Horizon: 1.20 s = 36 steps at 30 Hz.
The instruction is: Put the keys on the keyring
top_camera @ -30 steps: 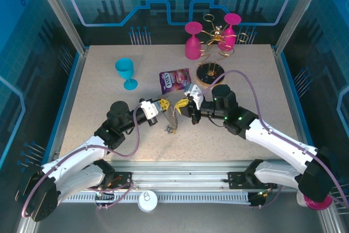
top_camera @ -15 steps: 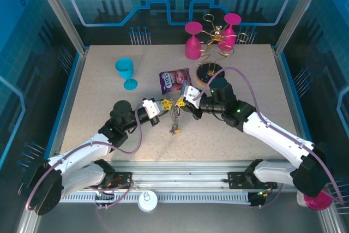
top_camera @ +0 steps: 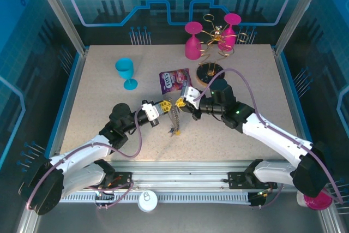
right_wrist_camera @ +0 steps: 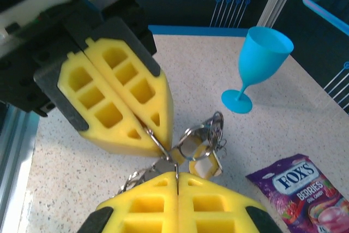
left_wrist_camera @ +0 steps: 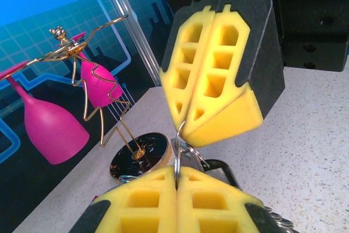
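Both grippers meet over the middle of the table, tip to tip. My left gripper (top_camera: 166, 105) (left_wrist_camera: 176, 171) is shut on the thin grey wire of the keyring (left_wrist_camera: 178, 148) (right_wrist_camera: 158, 144). My right gripper (top_camera: 184, 103) (right_wrist_camera: 177, 176) is shut on the same wire a short way along. The keys (top_camera: 174, 123) dangle in a bunch under the two grippers. In the right wrist view, a key with a yellow tag (right_wrist_camera: 209, 163) and small split rings hang beside my fingertips. The rest of the loop is hidden by the yellow pads.
A purple snack packet (top_camera: 174, 80) (right_wrist_camera: 301, 188) lies just beyond the grippers. The gold wire rack (top_camera: 217, 39) (left_wrist_camera: 90, 66) on its round wooden base (top_camera: 210, 72) (left_wrist_camera: 139, 156) holds pink glasses (top_camera: 192, 41). A blue goblet (top_camera: 126, 72) (right_wrist_camera: 260, 65) stands far left.
Both grippers have moved a little farther from the bases, still pinching the wire. The key bunch has swung with them; over the last half second almost nothing moved.
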Motion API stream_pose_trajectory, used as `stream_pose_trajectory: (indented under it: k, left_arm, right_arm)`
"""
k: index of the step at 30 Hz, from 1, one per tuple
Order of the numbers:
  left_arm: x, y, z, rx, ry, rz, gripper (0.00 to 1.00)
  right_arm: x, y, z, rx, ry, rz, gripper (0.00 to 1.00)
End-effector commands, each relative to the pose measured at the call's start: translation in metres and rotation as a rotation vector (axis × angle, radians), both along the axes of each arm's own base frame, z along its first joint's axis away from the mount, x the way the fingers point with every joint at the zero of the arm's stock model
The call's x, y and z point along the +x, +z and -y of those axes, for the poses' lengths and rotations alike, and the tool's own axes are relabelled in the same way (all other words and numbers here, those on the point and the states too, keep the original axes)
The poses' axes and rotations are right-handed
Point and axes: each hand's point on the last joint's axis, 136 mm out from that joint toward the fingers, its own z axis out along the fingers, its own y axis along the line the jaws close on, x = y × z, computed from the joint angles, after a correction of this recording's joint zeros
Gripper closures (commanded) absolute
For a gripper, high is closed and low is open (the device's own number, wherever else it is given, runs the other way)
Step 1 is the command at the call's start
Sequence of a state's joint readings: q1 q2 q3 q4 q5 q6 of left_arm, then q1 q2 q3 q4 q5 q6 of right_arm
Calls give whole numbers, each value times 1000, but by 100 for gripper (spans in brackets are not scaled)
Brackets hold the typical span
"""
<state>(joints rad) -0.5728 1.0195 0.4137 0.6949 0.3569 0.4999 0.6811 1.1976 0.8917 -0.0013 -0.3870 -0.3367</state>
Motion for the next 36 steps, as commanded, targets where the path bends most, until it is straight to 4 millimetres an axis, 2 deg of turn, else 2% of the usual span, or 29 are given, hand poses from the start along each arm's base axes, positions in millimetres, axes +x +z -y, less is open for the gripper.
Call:
stream_pose_trajectory:
  k: [1, 7, 8, 11, 15, 19, 23, 31, 36]
  left_arm:
    - [-8, 16, 3, -23, -36, 81, 100]
    - [-7, 18, 2, -25, -27, 86, 100]
    - [-6, 19, 2, -26, -23, 89, 100]
    - [-4, 20, 0, -26, -4, 93, 100]
    - [-1, 21, -2, -27, 15, 97, 100]
    - [-1, 20, -1, -25, 11, 91, 100]
    - [-2, 17, 0, -14, 4, 84, 100]
    - [-2, 12, 1, 8, -2, 72, 100]
    - [-1, 12, 2, 10, -6, 69, 100]
  right_arm:
    - [-6, 5, -11, 44, 46, -3, 100]
    - [-1, 0, -9, 20, 16, 3, 100]
    - [2, -11, -4, -4, -20, -2, 100]
    - [17, -19, 13, -46, -147, 42, 100]
    - [6, -24, 17, -71, -120, 36, 100]
    - [-11, -15, 5, -25, -25, 19, 100]
    - [-9, -4, -2, 14, -8, 39, 100]
    - [-7, 2, -1, 24, -22, 71, 100]
    - [-13, 5, -5, 30, 15, 58, 100]
